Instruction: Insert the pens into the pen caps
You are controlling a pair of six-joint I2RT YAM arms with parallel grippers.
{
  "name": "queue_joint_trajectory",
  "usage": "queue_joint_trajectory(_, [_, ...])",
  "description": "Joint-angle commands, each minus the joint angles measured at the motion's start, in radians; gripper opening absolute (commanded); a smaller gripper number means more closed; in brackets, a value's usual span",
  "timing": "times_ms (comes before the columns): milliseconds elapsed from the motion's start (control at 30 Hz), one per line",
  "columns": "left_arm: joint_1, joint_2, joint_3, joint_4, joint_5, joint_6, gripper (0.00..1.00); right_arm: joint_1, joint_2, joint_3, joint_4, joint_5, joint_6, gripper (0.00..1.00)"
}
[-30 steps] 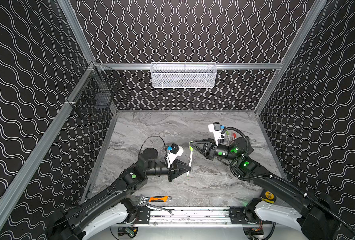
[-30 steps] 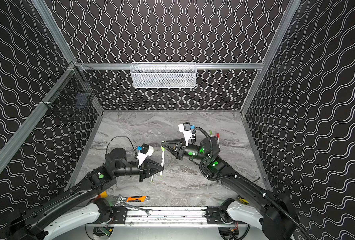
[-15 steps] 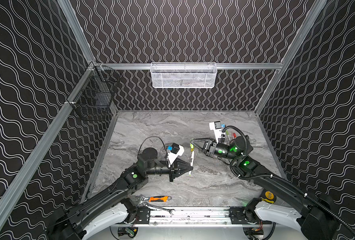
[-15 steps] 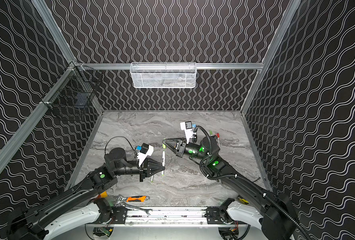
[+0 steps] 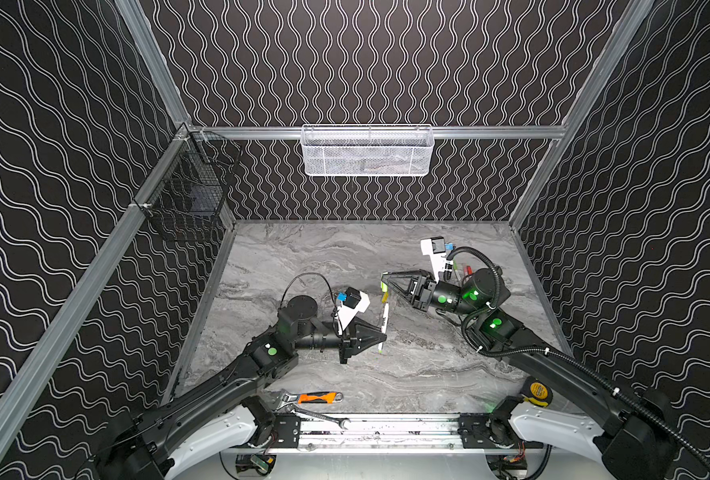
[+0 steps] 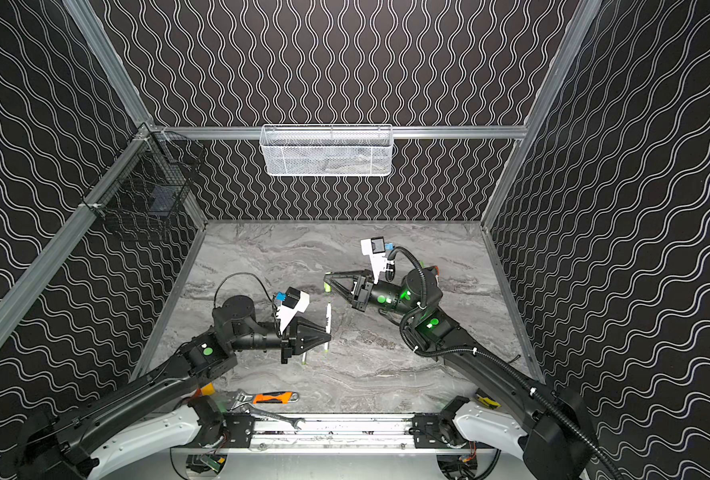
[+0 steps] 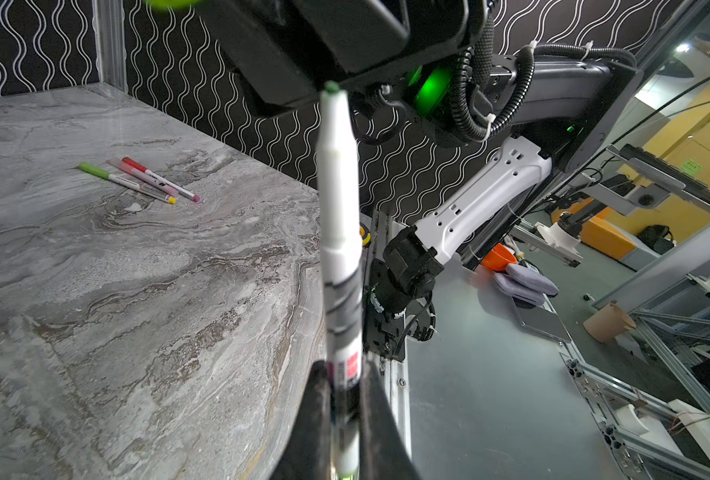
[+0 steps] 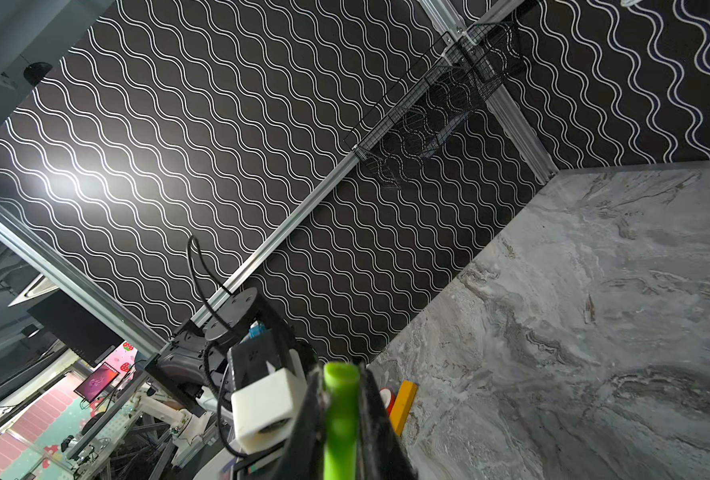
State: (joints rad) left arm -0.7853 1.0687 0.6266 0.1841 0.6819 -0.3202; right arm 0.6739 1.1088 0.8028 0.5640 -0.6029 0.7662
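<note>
Left jaws grip a pen (image 7: 338, 208); right jaws grip green cap (image 8: 340, 415); yellow cap (image 8: 403, 401), three pens (image 7: 137, 180) lie nearby.

A: held pen (image 5: 383, 320)?
B: White barrel, green nib bare. Off the table at centre, runs 12 to 6 o'clock in both top views, nib at 12.
A: lime cap (image 8: 340, 419)?
B: Lifted too, at the nib's 12 o'clock, not touching it.
A: yellow cap (image 8: 403, 404)?
B: Lying on the marble close by.
A: Rest?
B: three capped pens (image 7: 137, 180), side by side at 2 o'clock.
</note>
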Motion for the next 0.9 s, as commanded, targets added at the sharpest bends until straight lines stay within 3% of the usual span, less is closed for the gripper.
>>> queue_joint_trajectory(0, [0.001, -0.003, 0.004, 0.016, -0.034, 0.012, 0.0, 0.0, -0.01, 0.006, -0.003, -0.02, -0.02, 0.09])
queue_joint_trajectory(867, [0.001, 0.002, 0.004, 0.017, -0.045, 0.018, 0.0, 0.004, -0.019, -0.007, 0.011, -0.068, -0.033, 0.09])
